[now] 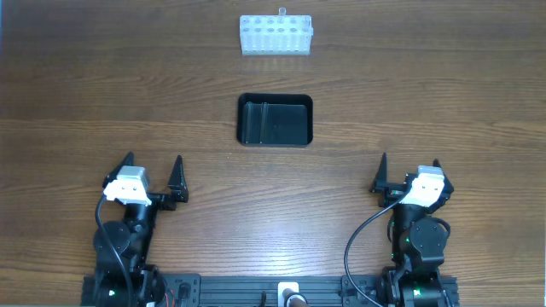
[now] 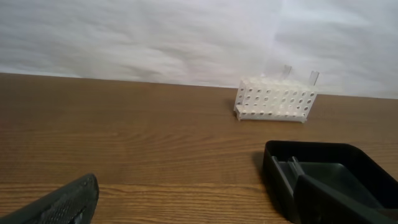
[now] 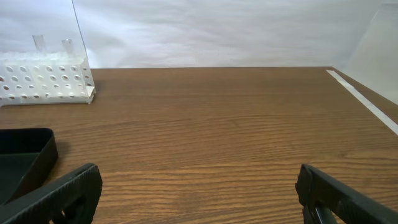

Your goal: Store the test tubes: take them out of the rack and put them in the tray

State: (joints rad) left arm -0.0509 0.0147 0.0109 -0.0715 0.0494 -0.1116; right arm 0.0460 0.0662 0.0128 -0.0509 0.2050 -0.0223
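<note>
My left hand [image 1: 153, 162] sits well above the bench [image 1: 102, 85] near my base, fingers spread wide and holding nothing. From its wrist view I look across bare wood to the tray and rack.

In the middle, the black tray [image 1: 275, 97] lies flat on the bench, and the white rack [image 1: 275, 36] stands beyond it, well apart from both hands. Two clear tubes [image 2: 286, 71] stand upright in the rack's far row, their open tops poking above its top face. They are thin and glassy, hard to pick out against the pale backdrop. The other holes look empty to me. I see faint lines on the tray floor, but I cannot tell whether they are ridges or tubes lying there.

My right hand [image 1: 409, 162] mirrors the left: near its base, fingers spread, empty.

I judge I am between picks, with no reach begun. Next, one hand should go over the tray to the rack, come down on a tube's exposed top and pinch it gently. It should lift straight up so the tube clears its hole without dragging the light rack, then lay the tube in the tray.
</note>
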